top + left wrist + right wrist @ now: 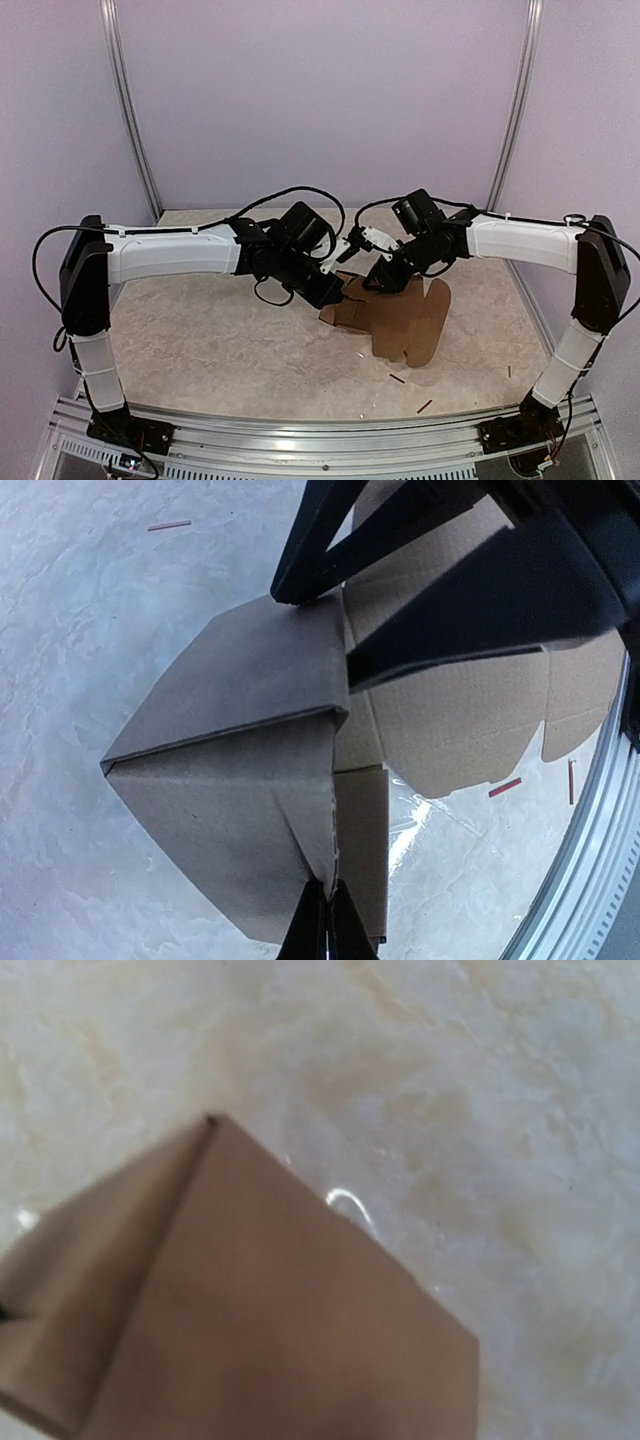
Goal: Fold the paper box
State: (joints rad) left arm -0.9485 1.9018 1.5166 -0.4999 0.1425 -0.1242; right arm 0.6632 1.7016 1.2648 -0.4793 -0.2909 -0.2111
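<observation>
Out on the counter [200, 340], the paper box [395, 318] sits half folded: left jaws pinched shut on a raised panel's edge, right jaws partly open at the panel's corner. If that thin pinch slips, the fold probably springs open.

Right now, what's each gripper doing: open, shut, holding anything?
Left gripper: shut, pinching an edge of the paper box.
Right gripper: open, fingers spread at the corner of its raised panel.
</observation>
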